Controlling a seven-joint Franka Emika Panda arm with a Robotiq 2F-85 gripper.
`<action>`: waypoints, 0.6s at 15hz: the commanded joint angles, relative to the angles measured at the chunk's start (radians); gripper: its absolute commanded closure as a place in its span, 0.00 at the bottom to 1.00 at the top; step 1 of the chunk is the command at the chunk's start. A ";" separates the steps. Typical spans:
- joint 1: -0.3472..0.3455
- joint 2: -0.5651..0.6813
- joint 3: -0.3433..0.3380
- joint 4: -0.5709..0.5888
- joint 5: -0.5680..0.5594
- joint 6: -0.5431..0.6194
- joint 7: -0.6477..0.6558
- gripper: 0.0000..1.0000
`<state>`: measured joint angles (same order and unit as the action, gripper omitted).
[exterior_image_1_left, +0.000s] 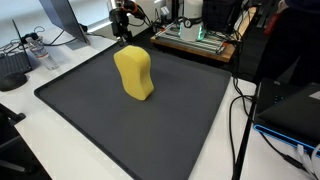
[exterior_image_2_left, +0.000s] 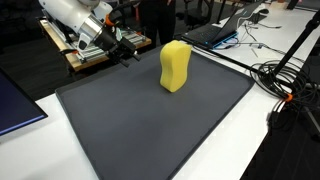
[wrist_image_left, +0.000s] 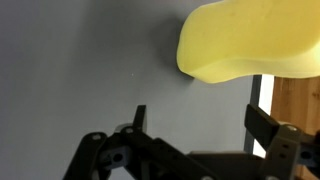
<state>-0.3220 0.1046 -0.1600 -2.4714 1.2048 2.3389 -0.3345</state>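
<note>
A yellow curvy sponge-like block (exterior_image_1_left: 134, 73) stands upright on a dark grey mat (exterior_image_1_left: 130, 120). It shows in both exterior views (exterior_image_2_left: 175, 65) and at the top of the wrist view (wrist_image_left: 250, 40). My gripper (exterior_image_1_left: 122, 33) hangs over the mat's far edge, a little behind the block (exterior_image_2_left: 126, 52). In the wrist view its two fingers (wrist_image_left: 200, 125) are spread wide with only bare mat between them. It holds nothing and does not touch the block.
The mat (exterior_image_2_left: 150, 120) lies on a white table. A wooden board with electronics (exterior_image_1_left: 200, 40) stands behind the mat. A laptop (exterior_image_2_left: 225, 30), cables (exterior_image_2_left: 285, 80) and a dark monitor edge (exterior_image_2_left: 15, 105) surround it. Black cables (exterior_image_1_left: 240, 120) run beside the mat.
</note>
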 joint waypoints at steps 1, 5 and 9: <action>0.090 -0.248 0.013 -0.225 0.120 0.200 -0.134 0.00; 0.192 -0.463 0.122 -0.354 0.220 0.455 -0.160 0.00; 0.292 -0.496 0.334 -0.295 0.212 0.736 -0.055 0.00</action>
<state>-0.0869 -0.3338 0.0382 -2.7661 1.4066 2.9023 -0.4556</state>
